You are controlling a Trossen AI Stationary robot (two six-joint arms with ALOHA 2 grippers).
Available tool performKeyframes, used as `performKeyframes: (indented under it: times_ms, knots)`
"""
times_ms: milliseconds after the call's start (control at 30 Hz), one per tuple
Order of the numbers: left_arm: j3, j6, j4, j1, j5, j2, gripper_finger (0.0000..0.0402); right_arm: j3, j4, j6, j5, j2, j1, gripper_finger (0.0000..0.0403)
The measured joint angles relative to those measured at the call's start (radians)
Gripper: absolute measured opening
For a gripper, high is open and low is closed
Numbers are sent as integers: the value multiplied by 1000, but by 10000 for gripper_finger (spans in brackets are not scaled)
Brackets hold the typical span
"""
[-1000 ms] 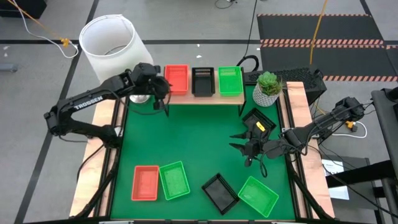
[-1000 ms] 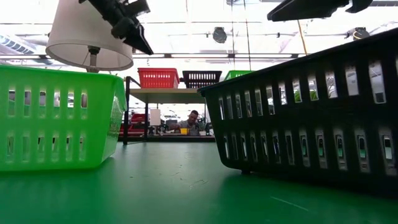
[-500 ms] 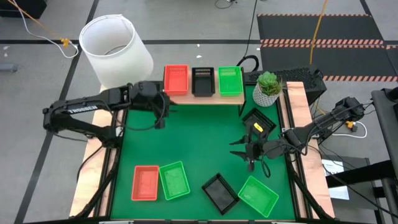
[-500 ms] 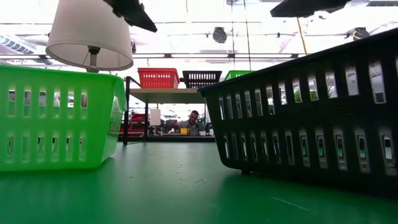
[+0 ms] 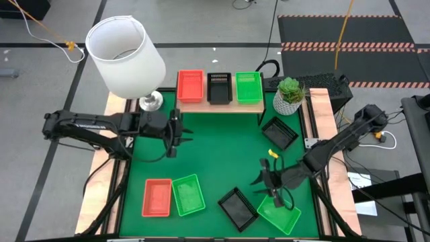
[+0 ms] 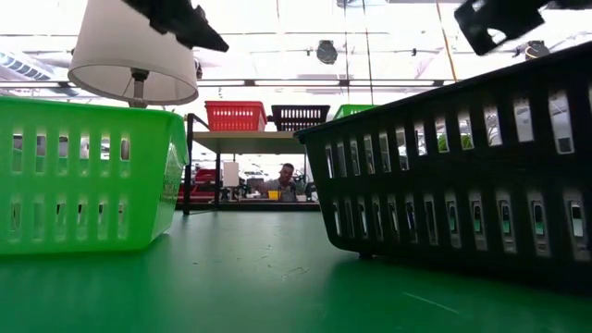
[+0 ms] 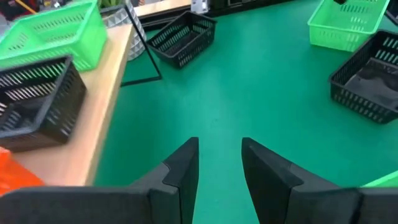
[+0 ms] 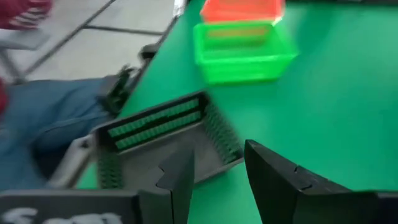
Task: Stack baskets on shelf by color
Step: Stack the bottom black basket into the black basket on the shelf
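Observation:
On the shelf (image 5: 222, 105) at the table's far edge stand an orange-red basket (image 5: 190, 86), a black basket (image 5: 219, 87) and a green basket (image 5: 248, 87) in a row. On the table rest an orange-red basket (image 5: 157, 197), a green basket (image 5: 188, 194), a black basket (image 5: 237, 206), a second green basket (image 5: 279, 212) and a second black basket (image 5: 279, 132). My left gripper (image 5: 180, 128) (image 7: 219, 146) is open over bare mat, near of the shelf's left end. My right gripper (image 5: 261, 176) (image 8: 217, 155) is open, above the mat beside the near-right black basket (image 8: 161, 137) and green basket.
A white-shaded lamp (image 5: 126, 50) stands at the far left corner and a potted plant (image 5: 289, 94) at the far right. Wooden side rails (image 5: 321, 114) run along both sides. Bare green mat (image 5: 215, 148) lies mid-table. In the low view a green basket (image 6: 83, 176) and a black basket (image 6: 462, 176) stand close.
My left gripper has drawn back from the shelf's left end toward the near edge, staying open. My right gripper has moved from beside the far-right black basket toward the near edge, to the near-right green basket. No basket has moved.

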State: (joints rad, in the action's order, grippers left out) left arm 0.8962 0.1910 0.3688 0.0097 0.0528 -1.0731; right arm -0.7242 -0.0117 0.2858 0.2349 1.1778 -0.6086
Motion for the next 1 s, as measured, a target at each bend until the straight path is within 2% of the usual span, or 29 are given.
performKeyframes:
  times_ms: [133, 333, 700, 1000]
  knots:
    - [-77, -1, -71, -7, 1, 10, 124, 0, 64, 89, -98, 77, -2, 155]
    - [-85, -18, -81, -8, 1, 10, 124, 0, 199, 148, -263, 200, -2, 186]
    - [-85, -27, -87, -12, 1, 10, 124, 0, 291, 204, -284, 311, -50, 194]
    - [-85, -36, -91, -12, 1, 9, 124, -54, 297, 236, -208, 304, -147, 194]
